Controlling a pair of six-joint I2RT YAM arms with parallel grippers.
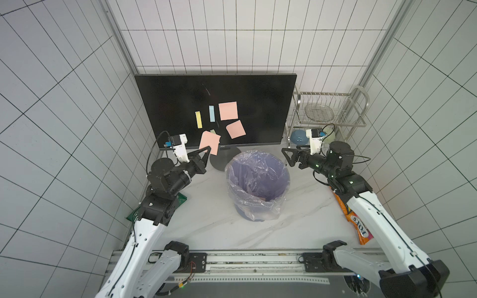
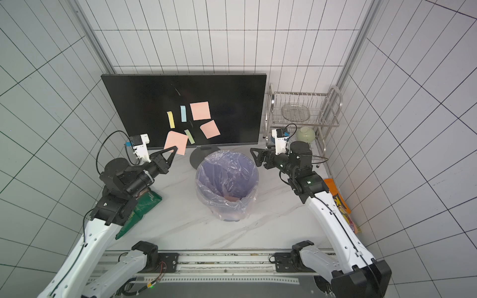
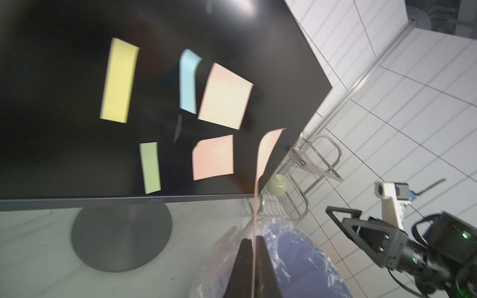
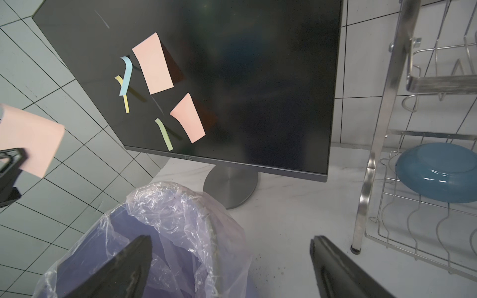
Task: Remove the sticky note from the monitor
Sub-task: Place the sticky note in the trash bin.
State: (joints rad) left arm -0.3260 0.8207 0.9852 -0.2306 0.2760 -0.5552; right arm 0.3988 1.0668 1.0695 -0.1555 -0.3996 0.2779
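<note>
One pink sticky note (image 1: 211, 140), paper-thin, limp and likely feather-light, hangs clear of the monitor (image 1: 175, 103) before its lower left edge, pinched by its near edge in the left pincer (image 1: 206, 150). The right pincer (image 1: 286, 157) stands spread and empty, right of the bin (image 1: 282, 180).

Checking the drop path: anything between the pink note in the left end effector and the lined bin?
Nothing visible: open air from the pink note in the left end effector to the lined bin.
</note>
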